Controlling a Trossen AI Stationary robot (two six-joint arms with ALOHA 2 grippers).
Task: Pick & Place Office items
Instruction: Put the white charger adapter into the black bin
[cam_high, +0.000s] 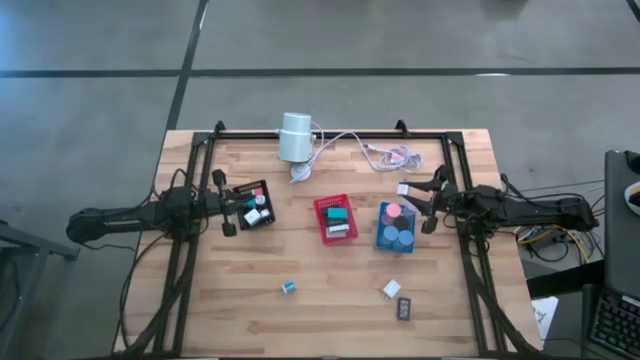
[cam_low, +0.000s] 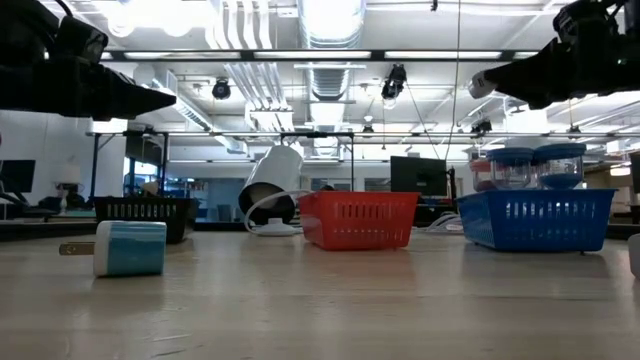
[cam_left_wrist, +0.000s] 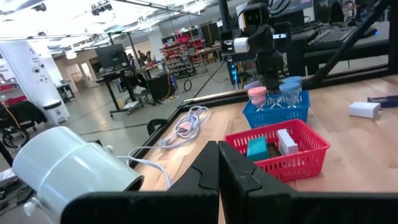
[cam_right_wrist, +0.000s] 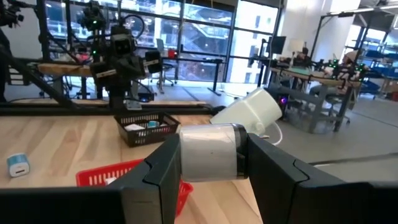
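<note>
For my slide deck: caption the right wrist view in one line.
Right hand grips a white office item; red tray, black tray and left hand lie beyond.

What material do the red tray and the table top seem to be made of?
Red tray: probably moulded plastic, judging by its slotted mesh walls and even, slightly glossy colour. Table top: looks like wood, light planks with visible grain and joints, matte finish.

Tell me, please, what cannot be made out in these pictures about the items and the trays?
- Black tray contents: too small from above; the low view shows only its wall.
- Red tray: its wall hides the contents in the low view.
- White piece gripped by the right gripper: the fingers cover its sides, so its kind is unclear.
- Dark piece: too small to identify.
</note>
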